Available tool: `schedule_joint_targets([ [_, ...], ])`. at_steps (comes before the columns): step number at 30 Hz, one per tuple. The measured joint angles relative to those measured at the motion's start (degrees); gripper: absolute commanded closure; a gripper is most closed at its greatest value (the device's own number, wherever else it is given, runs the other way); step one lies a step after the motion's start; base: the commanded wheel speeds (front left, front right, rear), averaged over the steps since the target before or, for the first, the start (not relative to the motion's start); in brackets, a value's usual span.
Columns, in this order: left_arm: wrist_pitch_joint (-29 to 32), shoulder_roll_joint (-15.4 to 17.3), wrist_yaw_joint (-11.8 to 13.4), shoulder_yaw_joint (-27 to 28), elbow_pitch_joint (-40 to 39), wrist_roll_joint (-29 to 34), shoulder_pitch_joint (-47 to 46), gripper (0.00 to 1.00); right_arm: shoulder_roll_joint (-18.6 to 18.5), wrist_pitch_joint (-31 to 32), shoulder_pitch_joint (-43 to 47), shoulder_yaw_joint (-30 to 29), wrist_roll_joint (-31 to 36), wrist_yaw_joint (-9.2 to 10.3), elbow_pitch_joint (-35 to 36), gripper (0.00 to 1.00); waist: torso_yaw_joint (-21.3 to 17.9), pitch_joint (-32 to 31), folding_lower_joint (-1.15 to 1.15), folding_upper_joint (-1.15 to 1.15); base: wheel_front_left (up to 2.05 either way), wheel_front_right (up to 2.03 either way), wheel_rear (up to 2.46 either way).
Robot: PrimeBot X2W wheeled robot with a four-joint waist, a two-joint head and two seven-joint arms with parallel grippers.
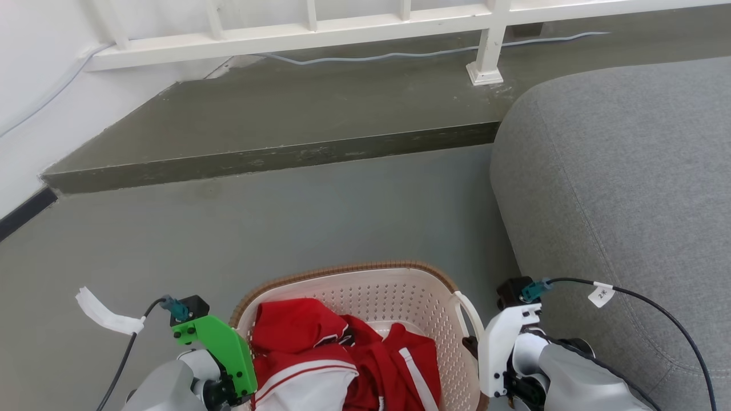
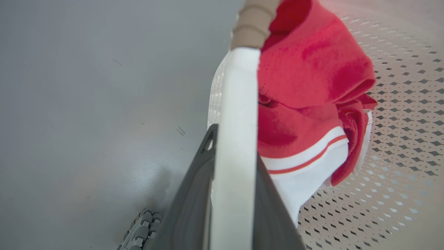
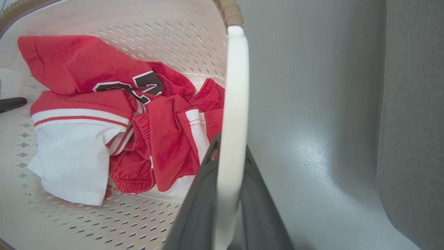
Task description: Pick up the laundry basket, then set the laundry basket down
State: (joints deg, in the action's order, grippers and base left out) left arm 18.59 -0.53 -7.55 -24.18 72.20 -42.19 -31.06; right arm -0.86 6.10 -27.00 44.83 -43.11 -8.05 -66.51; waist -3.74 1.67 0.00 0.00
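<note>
The laundry basket [image 1: 394, 297], cream-white and perforated, is shown between the two grippers, low in the head view, and we see it gripped at both side handles. In the left wrist view the left gripper [image 2: 234, 149] has its two dark fingers pressed against either face of the white left loop handle [image 2: 239, 97], pinching it. The brown woven-look rim [image 2: 255, 24] meets that handle just beyond the fingertips. In the right wrist view the right gripper [image 3: 230, 149] pinches the right loop handle [image 3: 236, 86] in the same way, one finger on each side of the white band. Red and white garments [image 3: 104, 104] lie crumpled in the basket, inward of both grippers, and a black number edged in white shows on one red piece. Outward of each gripper lies the grey floor [image 1: 285, 228]; we cannot tell whether the basket's base touches it or hangs clear of it. Outward of the right gripper, near the basket, stands a grey upholstered seat [image 1: 617, 171]. Well ahead of both grippers we note a dark raised step [image 1: 285, 114] and, beyond it, a white railing [image 1: 308, 31].
</note>
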Motion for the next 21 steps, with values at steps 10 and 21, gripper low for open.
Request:
schedule_joint_targets([
  [10, 0.00, 0.07, 0.01, -0.27, -0.21, -0.25, 0.02, 1.00, -0.05, 0.00, -0.03, 0.46, -0.51, 0.00, -0.01, 1.00, 0.09, 0.62, 0.00, 0.00, 0.00, 0.00, 0.00],
  [21, -0.55, 0.26, 0.01, -0.64, -0.71, -0.25, -0.07, 1.00, -0.10, -0.08, -0.85, 0.75, -1.59, 0.00, 0.08, 1.00, 0.12, 2.69, 0.00, 0.00, 0.00, 0.00, 0.00],
])
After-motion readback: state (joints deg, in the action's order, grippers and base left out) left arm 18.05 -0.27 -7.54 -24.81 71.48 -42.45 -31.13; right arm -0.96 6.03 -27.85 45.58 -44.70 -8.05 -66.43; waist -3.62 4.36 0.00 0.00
